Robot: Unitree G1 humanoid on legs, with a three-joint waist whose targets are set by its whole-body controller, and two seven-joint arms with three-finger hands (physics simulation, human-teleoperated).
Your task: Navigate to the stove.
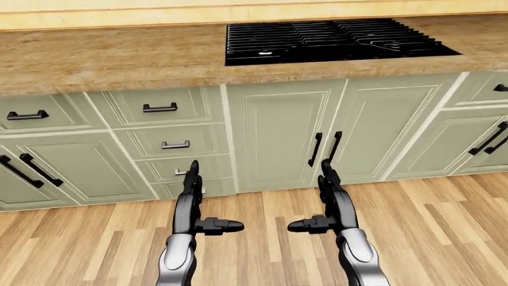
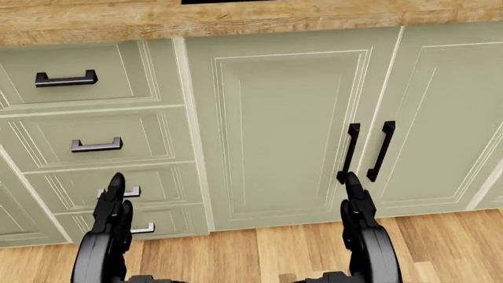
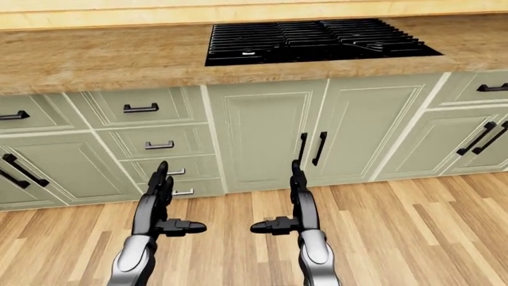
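A black gas stove (image 1: 337, 40) with grates is set into the wooden counter (image 1: 111, 59) at the top of the left-eye view, right of centre. My left hand (image 1: 190, 199) and right hand (image 1: 332, 195) are held out low over the floor, fingers straight and open, thumbs pointing inward, both empty. They stand before the pale green cabinets below the stove. In the head view only a thin black strip of the stove (image 2: 228, 2) shows at the top edge.
Pale green cabinet doors (image 1: 281, 134) with black handles sit under the stove. A stack of drawers (image 1: 167, 143) is to the left. More cabinets (image 1: 484, 143) are at the right. Wooden plank floor (image 1: 262, 238) runs along the bottom.
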